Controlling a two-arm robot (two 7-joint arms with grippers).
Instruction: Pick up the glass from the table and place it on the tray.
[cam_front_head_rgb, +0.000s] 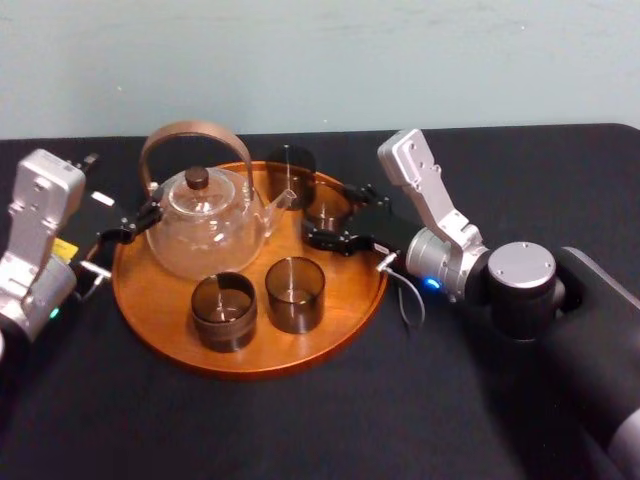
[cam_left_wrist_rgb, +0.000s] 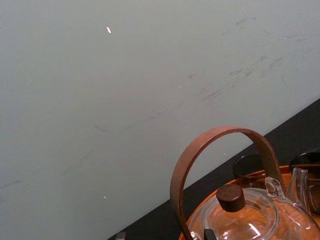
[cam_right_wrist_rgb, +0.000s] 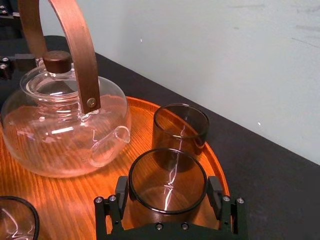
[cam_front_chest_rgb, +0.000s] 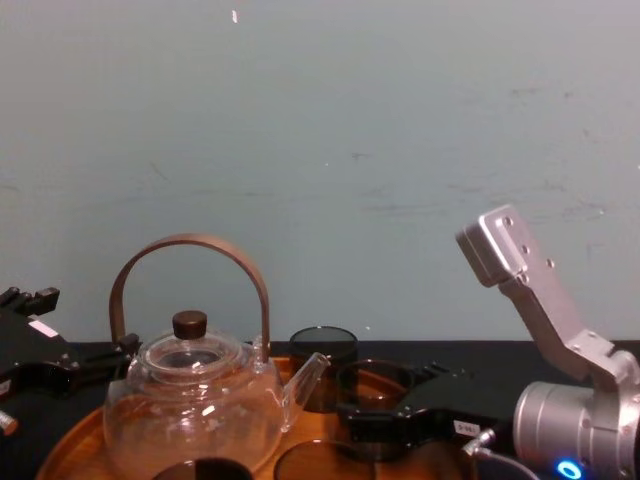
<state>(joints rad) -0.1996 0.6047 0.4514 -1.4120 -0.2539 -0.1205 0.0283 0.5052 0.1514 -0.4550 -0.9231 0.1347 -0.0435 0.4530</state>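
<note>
You're looking at a matte black surface running the full width, backed by a plain pale teal wall. On it sits the round orange-brown wooden tray, carrying a clear glass teapot with a brown arched handle. The glass is a short, smoky brown, straight-walled tumbler. It stands upright at the tray's right rear, just inside the rim. Your right end effector is open around it, one pad on each side. Three matching tumblers share the tray. Your left end effector sits by the tray's left edge beside the teapot; it is open.
</note>
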